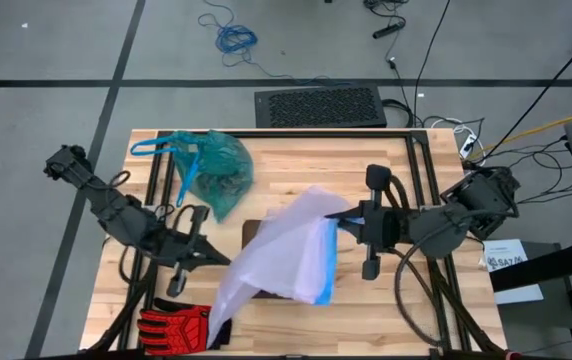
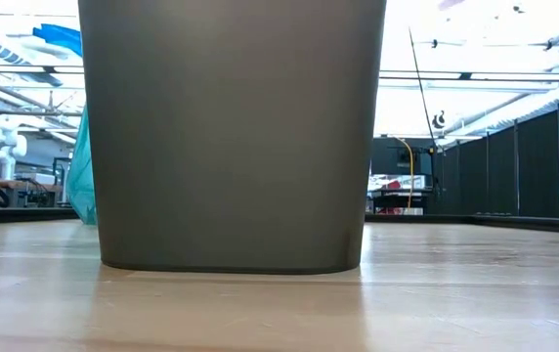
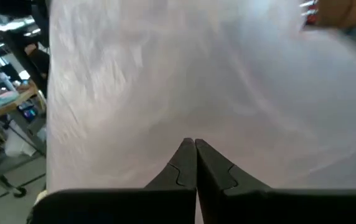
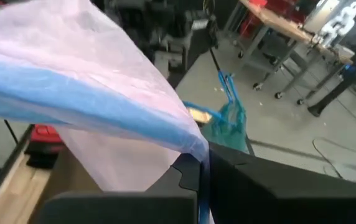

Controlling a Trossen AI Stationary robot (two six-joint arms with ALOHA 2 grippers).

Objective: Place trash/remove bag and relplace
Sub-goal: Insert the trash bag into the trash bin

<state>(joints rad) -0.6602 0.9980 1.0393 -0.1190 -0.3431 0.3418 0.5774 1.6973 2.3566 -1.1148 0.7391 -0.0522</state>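
- While both arms work at the middle of the high view, a pale lilac translucent plastic bag with a blue rim (image 1: 291, 250) hangs from the right gripper, draped over a dark grey plastic bin (image 2: 231, 137) that fills the centre of the low view.
- Right gripper (image 1: 344, 222), centre-right of the high view: fingers pressed together on the lilac bag's blue rim; the right wrist view shows the hem (image 4: 91, 99) running into the closed tips.
- Left gripper (image 1: 218, 258), lower left of centre: fingers together against the lilac film; the left wrist view shows film right at the closed tips (image 3: 195, 144) but not gathered in them, so a pinch looks unlikely, though I cannot confirm it.
- Thin teal-green translucent plastic bin liner with blue drawstring loops (image 1: 206, 168) lies bunched on the wooden table (image 1: 426, 310), upper left of the bin, apart from both grippers.
- Red-and-black glove (image 1: 174, 325) at lower left; no trash visible.
- Handling judgement: both bags are very light, limp and slippery; film will stretch or tear under a hard pull.
- Best holds: the doubled blue rim on the lilac bag, the drawstring loops on the teal liner.
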